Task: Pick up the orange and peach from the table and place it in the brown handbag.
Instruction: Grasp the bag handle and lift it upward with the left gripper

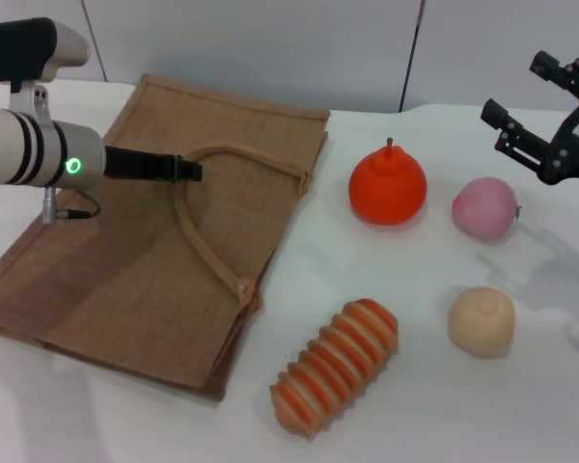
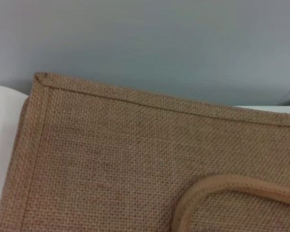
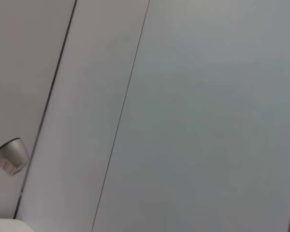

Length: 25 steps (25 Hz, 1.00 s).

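Nearest us lies an orange-and-cream ribbed oblong item [image 1: 335, 376], a pale beige ball [image 1: 482, 321] to its right. Beyond them we see the bright orange-red orange [image 1: 388, 185] with its brown stem, beside the pink peach [image 1: 483, 207]. Our left gripper [image 1: 188, 171] hovers over the flat tan woven jute brown handbag [image 1: 106, 280], partly open. Our right gripper [image 1: 533, 111] hangs spread wide above the peach.

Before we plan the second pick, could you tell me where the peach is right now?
In the head view the peach lies on the table's right side, just right of the orange, behind the beige ball and below the raised right gripper.
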Tool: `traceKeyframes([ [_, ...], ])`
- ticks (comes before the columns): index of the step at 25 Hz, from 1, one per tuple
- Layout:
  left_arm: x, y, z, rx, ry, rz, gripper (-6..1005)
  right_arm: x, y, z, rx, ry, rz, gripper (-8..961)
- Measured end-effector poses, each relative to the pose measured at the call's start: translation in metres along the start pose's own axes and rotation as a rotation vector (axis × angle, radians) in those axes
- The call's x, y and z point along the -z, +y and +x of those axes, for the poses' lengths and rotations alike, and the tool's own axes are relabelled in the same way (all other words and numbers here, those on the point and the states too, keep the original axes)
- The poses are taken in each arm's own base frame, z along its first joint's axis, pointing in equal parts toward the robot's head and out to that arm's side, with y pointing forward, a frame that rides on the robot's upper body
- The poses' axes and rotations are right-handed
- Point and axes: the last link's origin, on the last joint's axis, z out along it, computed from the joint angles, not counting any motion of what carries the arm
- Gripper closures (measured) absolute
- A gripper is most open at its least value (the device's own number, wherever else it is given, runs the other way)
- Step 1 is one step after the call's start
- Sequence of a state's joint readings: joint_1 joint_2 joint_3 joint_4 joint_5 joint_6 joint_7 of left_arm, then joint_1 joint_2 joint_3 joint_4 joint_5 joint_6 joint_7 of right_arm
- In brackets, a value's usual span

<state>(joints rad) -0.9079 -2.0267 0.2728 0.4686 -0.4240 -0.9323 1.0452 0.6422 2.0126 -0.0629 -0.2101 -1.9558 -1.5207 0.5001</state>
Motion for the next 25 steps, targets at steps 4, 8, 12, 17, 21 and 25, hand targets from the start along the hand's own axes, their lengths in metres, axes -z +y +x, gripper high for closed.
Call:
traceKeyframes([
  [4,0.001,-0.002,-0.001,0.011,-0.005,0.009,587,0.0,0.0,0.0,-0.001,0.001,0.001,192],
  [8,0.006,-0.009,-0.001,0.024,0.007,0.029,587,0.001,0.0,0.001,-0.001,0.005,0.003,194],
  [12,0.009,-0.013,0.001,0.037,0.026,0.033,589,0.002,-0.001,0.002,0.0,0.01,0.007,196],
  [17,0.009,-0.01,0.001,0.025,0.019,0.021,594,0.001,-0.001,0.002,0.0,0.014,0.008,199],
  [21,0.007,-0.007,0.001,0.018,0.011,0.016,598,0.0,-0.001,0.002,0.001,0.012,0.007,200],
  [25,0.006,-0.007,0.001,0.016,0.009,0.015,602,0.0,-0.001,0.002,0.001,0.012,0.007,202],
])
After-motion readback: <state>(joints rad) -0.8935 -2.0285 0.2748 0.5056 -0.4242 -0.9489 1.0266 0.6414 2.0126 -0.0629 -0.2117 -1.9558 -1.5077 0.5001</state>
